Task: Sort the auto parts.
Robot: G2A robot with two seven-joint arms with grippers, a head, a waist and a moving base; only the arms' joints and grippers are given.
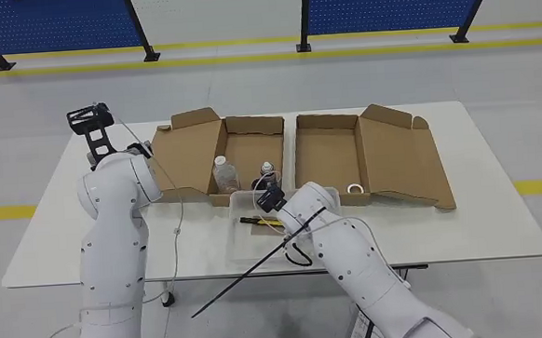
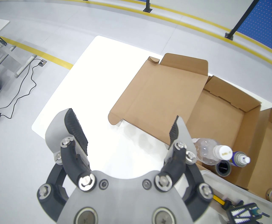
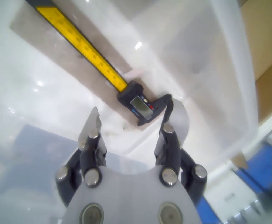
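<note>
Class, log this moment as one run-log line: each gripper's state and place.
left gripper: open, above table's left end | right gripper: open, over ungripped digital caliper in clear bin

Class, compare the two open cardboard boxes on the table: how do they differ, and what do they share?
The left box holds a clear bottle and a spray can; the right box holds a white ring. The left box's lid lies out to the left, the right box's to the right. Both are brown cardboard, open, side by side.
</note>
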